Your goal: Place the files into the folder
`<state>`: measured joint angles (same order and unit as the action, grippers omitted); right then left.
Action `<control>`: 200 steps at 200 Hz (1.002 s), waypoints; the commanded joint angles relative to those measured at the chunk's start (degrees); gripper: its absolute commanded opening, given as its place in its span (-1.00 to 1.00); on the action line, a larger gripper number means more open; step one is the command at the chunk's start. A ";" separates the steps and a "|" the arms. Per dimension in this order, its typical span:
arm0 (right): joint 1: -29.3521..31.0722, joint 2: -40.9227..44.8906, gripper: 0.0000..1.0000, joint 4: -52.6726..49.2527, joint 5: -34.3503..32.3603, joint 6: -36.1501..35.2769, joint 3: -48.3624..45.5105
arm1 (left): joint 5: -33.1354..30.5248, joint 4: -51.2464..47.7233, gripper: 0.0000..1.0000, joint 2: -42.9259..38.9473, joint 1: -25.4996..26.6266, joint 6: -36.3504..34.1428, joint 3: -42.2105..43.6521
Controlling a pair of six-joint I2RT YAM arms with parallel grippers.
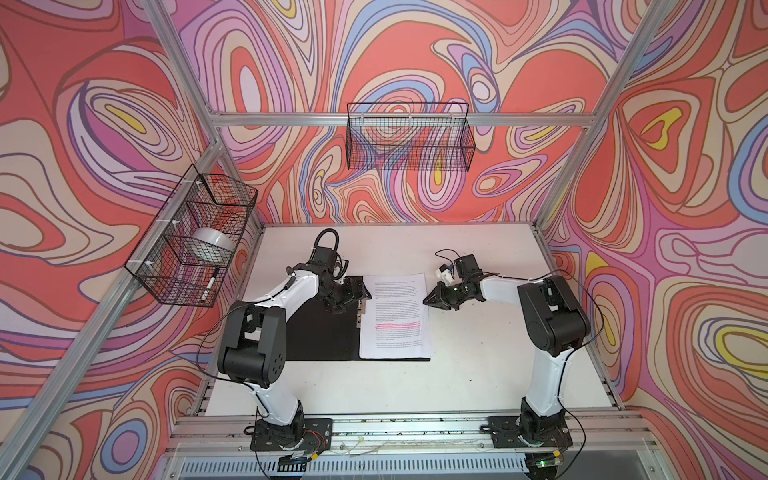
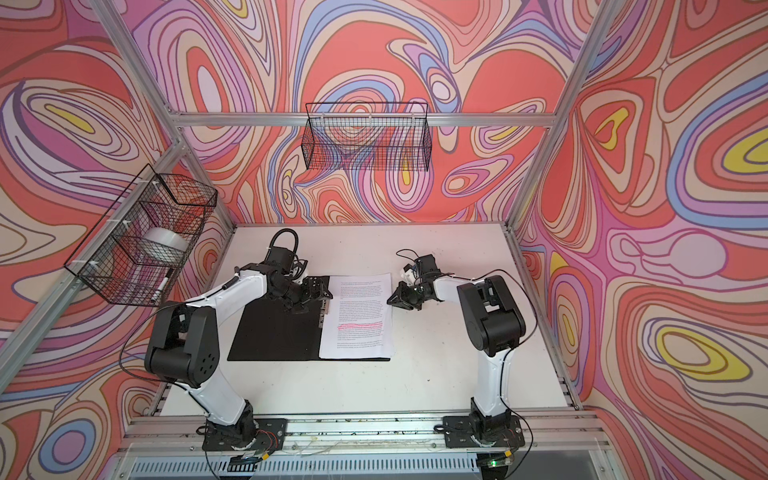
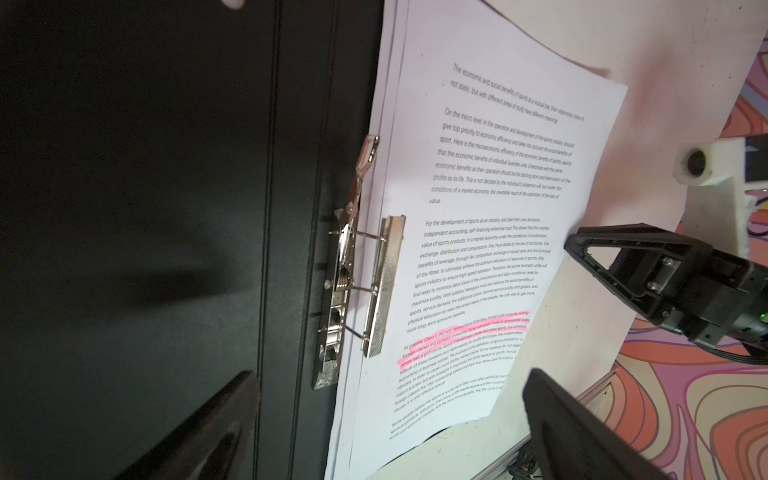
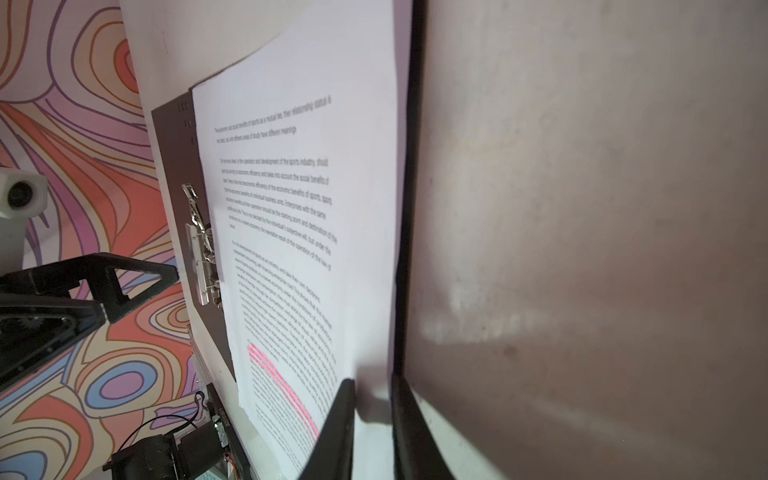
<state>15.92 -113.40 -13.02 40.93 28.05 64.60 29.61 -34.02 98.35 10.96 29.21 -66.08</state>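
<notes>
The folder [image 1: 324, 332] [image 2: 274, 332] lies open and flat, black inside up, with its metal spine clip [image 3: 353, 266] [image 4: 203, 249] raised. The files [image 1: 395, 316] [image 2: 359, 316] [image 3: 478, 232], white printed sheets with pink highlighted lines, rest on its right half. My left gripper [image 1: 353, 301] [image 2: 313, 299] [image 3: 386, 449] hovers open over the clip, empty. My right gripper [image 1: 428, 301] [image 2: 391, 300] [image 4: 372, 386] is at the files' right edge. Its jaws stand a narrow gap apart, straddling the paper margin beside the folder's black edge.
The white table [image 1: 478, 365] carries the folder. A wire basket [image 1: 195, 237] on the left wall holds a white bowl and a marker. Another wire basket [image 1: 409, 137] hangs on the back wall. Aluminium rails [image 1: 415, 424] run along the front.
</notes>
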 commanded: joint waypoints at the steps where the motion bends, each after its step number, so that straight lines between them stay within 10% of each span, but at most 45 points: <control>1: -0.19 1.43 -0.77 -0.98 1.14 -0.76 0.09 | 0.54 0.62 0.99 0.08 0.25 0.76 -0.54; 200: 2.35 0.77 -1.00 -3.15 -1.79 2.79 2.68 | 0.49 0.72 1.00 0.27 0.20 1.39 -1.33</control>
<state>17.72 -113.36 -15.25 40.86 30.00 65.84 29.98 -34.00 98.35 10.96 29.91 -66.11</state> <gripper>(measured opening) 0.047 0.998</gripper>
